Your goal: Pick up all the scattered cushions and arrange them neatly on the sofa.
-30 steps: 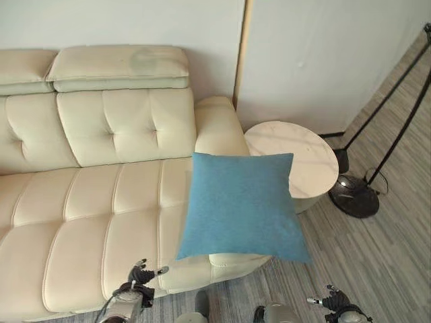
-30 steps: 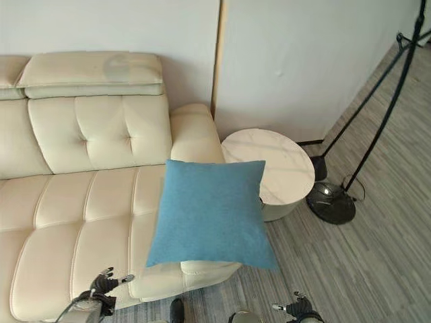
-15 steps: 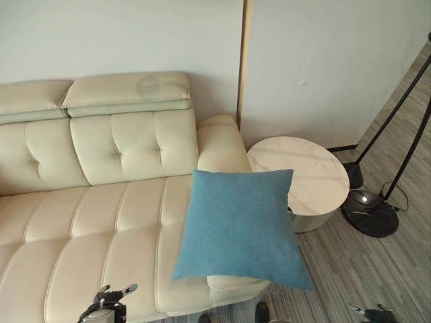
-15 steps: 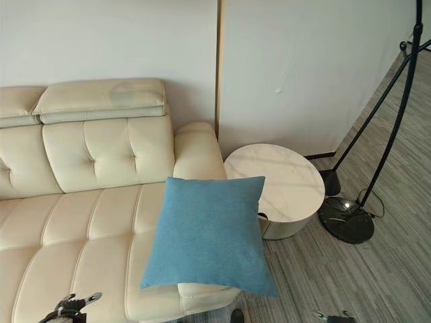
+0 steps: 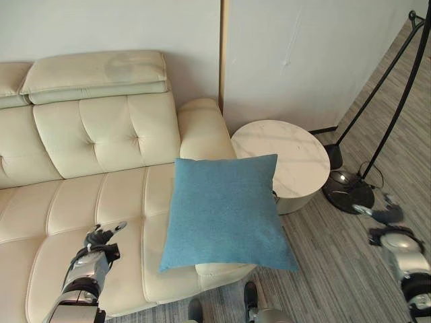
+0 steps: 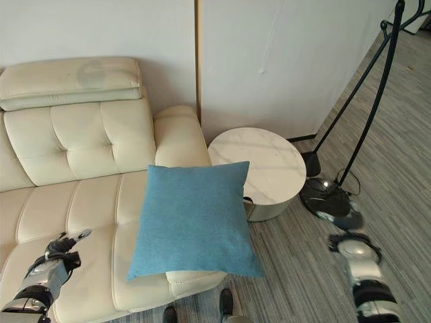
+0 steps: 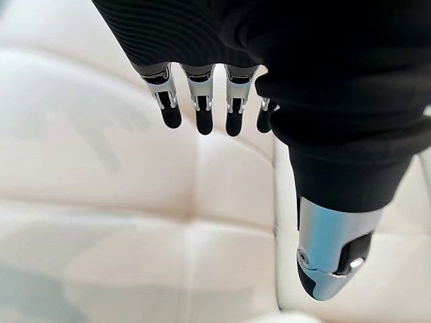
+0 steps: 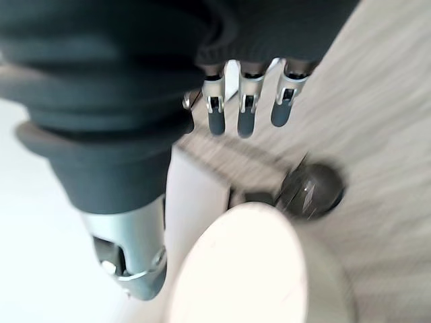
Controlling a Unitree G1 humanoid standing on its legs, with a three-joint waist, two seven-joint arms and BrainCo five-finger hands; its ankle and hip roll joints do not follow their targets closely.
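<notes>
Round marble side table (image 5: 281,155), lamp base (image 5: 347,190)

Bright, even indoor light with soft shadows; motion blur at the right side.

The sofa (image 5: 101,195) and the blue cushion (image 5: 225,212) are sharp and evenly lit in both eye views, and the cushion casts only a faint shadow on the seat below it. A small glare spot sits on the dark lamp base (image 5: 347,191) at right of the frame. The right hand (image 5: 385,215) is smeared by motion at lower right. In the right wrist view the floor (image 8: 377,134) and the round surface (image 8: 242,269) are blurred, while the fingers (image 8: 246,114) stay clearer. In the left wrist view the cream upholstery is soft, slightly washed out.
</notes>
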